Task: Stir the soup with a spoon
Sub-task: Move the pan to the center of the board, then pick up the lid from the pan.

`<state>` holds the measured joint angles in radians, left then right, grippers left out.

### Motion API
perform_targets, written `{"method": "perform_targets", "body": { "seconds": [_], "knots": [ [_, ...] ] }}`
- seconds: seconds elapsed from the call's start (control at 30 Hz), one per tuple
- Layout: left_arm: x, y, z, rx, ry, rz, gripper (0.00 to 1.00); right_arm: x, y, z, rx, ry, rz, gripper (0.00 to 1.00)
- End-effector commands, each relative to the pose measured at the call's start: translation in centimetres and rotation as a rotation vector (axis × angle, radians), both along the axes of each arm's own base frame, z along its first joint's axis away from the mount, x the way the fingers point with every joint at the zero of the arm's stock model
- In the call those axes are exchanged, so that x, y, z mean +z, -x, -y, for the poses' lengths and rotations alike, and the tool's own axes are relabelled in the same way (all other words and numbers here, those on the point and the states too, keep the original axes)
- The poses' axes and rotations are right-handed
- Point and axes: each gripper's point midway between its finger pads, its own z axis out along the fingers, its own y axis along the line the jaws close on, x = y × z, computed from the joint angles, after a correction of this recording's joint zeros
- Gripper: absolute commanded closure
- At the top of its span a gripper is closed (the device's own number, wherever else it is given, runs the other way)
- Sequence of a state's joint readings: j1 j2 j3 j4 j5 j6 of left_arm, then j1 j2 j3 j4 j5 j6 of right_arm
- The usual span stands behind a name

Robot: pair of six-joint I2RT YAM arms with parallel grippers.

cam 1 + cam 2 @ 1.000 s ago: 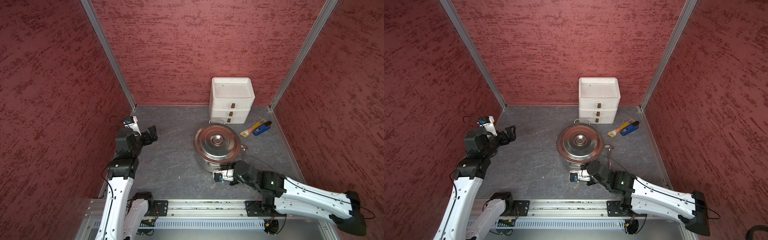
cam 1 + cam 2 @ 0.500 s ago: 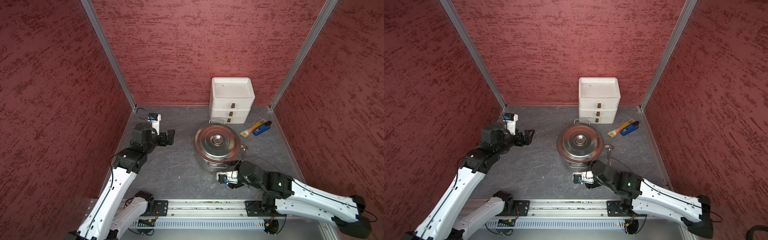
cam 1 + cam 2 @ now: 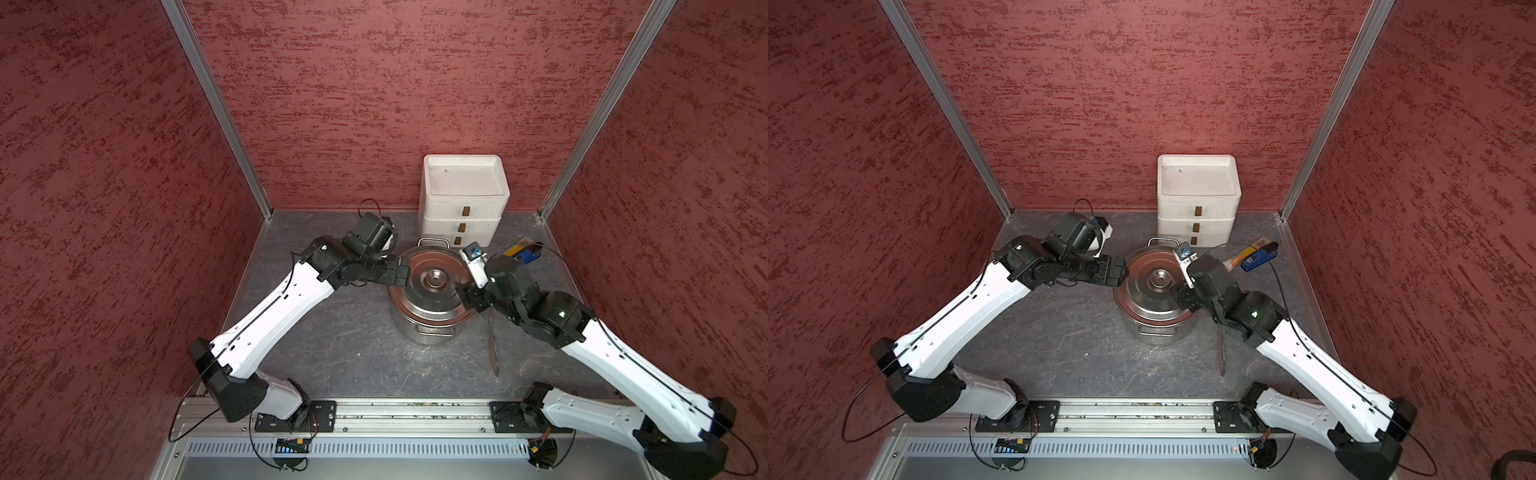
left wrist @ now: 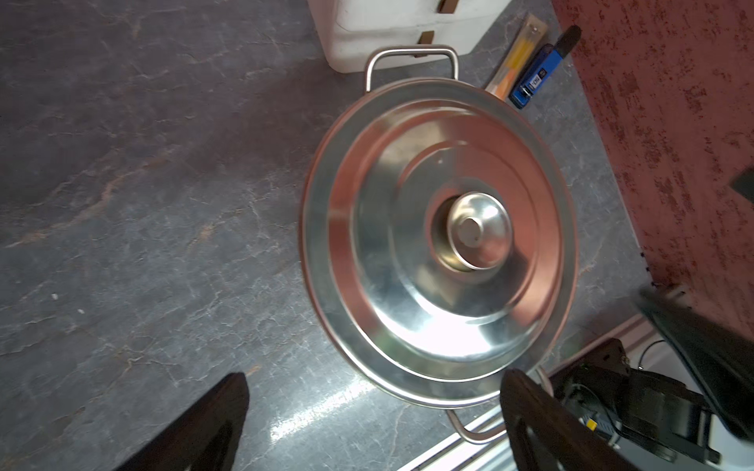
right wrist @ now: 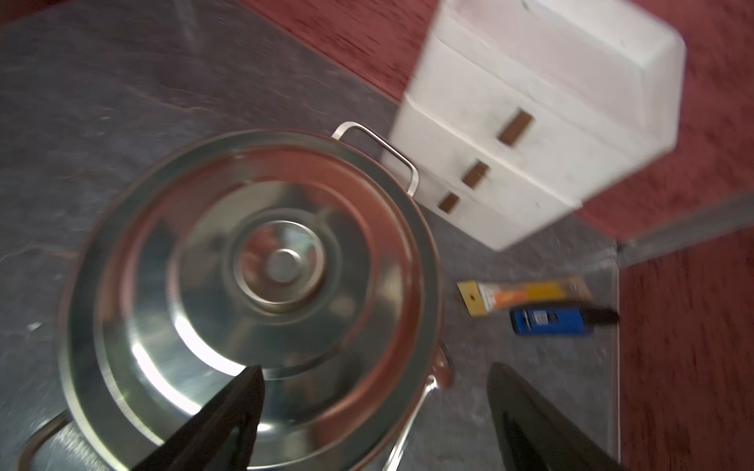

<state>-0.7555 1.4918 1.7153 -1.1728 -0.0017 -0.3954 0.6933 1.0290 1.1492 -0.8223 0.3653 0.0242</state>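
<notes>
The pot (image 3: 428, 328) stands on the tabletop (image 3: 353, 353) with its lid (image 3: 432, 264) on. The knob (image 3: 434, 282) sits between the two hands, the left hand (image 3: 400, 271) at the lid's left rim and the right hand (image 3: 467, 293) over its right rim, both spread wide and holding nothing. The spoon (image 3: 493, 349) lies flat just right of the pot, its handle running from the pot toward the front rail (image 3: 411, 415), so I'd judge the right hand nearer to it, and the lid has to come off first.
</notes>
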Motion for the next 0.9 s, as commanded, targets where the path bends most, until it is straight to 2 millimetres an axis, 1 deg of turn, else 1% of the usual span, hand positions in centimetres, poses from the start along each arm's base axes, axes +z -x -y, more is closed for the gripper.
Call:
{"method": "perform_targets", "body": {
  "seconds": [0.0, 0.1, 0.13, 0.17, 0.23, 0.27, 0.33, 0.43, 0.57, 0.67, 0.77, 0.87],
  "knots": [
    [-0.3, 2.8, 1.5, -0.03, -0.045, -0.138, 0.0, -1.1, 0.6, 5.1, -0.291, -0.204, -0.134, 0.09],
    [-0.5, 3.2, 3.7, -0.044, -0.078, -0.188, 0.0, -4.0, 0.5, 8.6, -0.471, -0.322, -0.285, 0.09],
    [-0.7, 3.2, 4.4, -0.052, -0.089, -0.205, 0.0, -5.0, 0.5, 9.4, -0.527, -0.355, -0.331, 0.09],
    [-0.5, 3.2, 5.0, -0.058, -0.094, -0.21, 0.01, -5.8, 0.5, 10.1, -0.574, -0.387, -0.369, 0.09],
    [-1.1, 2.9, 6.2, -0.065, -0.121, -0.231, 0.03, -6.9, 0.5, 11.0, -0.639, -0.434, -0.415, 0.08],
    [-1.7, 2.7, 6.7, -0.067, -0.145, -0.248, 0.03, -7.2, 0.4, 11.3, -0.658, -0.451, -0.422, 0.09],
    [-2.3, 2.3, 7.4, -0.07, -0.174, -0.256, 0.04, -7.4, 0.1, 11.5, -0.661, -0.477, -0.423, 0.09],
    [-3.4, 1.4, 9.2, -0.097, -0.19, -0.265, 0.04, -7.7, 0.2, 11.6, -0.662, -0.488, -0.421, 0.08],
    [-5.2, -0.3, 10.6, -0.093, -0.225, -0.25, 0.04, -8.4, 0.5, 11.5, -0.658, -0.505, -0.434, 0.08],
    [-6.0, -1.4, 10.4, -0.07, -0.251, -0.236, 0.04, -8.5, 0.8, 11.4, -0.65, -0.516, -0.434, 0.08],
    [-6.8, -1.8, 10.3, -0.075, -0.281, -0.229, 0.04, -8.5, 1.0, 11.3, -0.647, -0.52, -0.433, 0.09],
    [-7.3, -2.1, 10.8, -0.095, -0.284, -0.218, 0.04, -8.4, 1.1, 11.3, -0.647, -0.521, -0.431, 0.09]
  ]
}}
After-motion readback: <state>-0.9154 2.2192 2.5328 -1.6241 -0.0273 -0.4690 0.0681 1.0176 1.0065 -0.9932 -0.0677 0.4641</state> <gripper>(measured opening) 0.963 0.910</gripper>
